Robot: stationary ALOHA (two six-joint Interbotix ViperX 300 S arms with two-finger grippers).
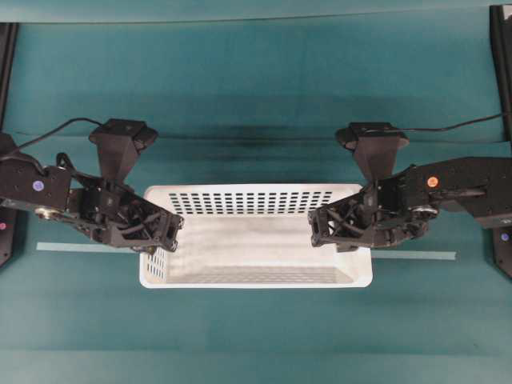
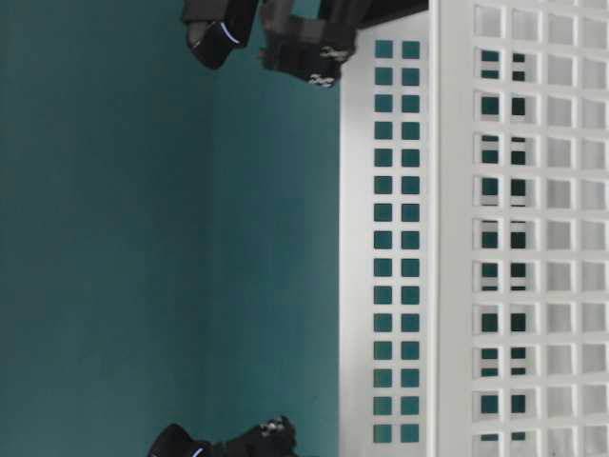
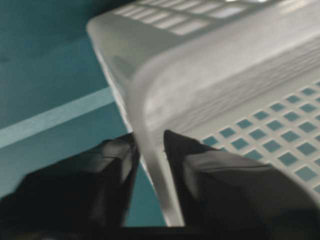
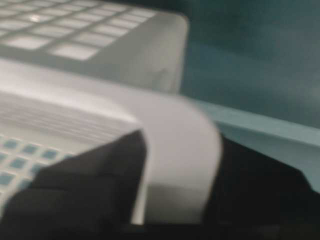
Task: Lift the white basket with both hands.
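The left end wall of the white basket stands between the fingers of the left gripper. The right end wall stands likewise between those of the right gripper, one finger inside and one outside.

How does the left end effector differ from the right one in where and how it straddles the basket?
The left end effector straddles the basket's left short wall, the right end effector the opposite short wall. In the overhead view the left one points right, the right one points left. Both have one finger inside and one outside the rim, at about mid-length of the wall; whether they are pinching tight cannot be told.
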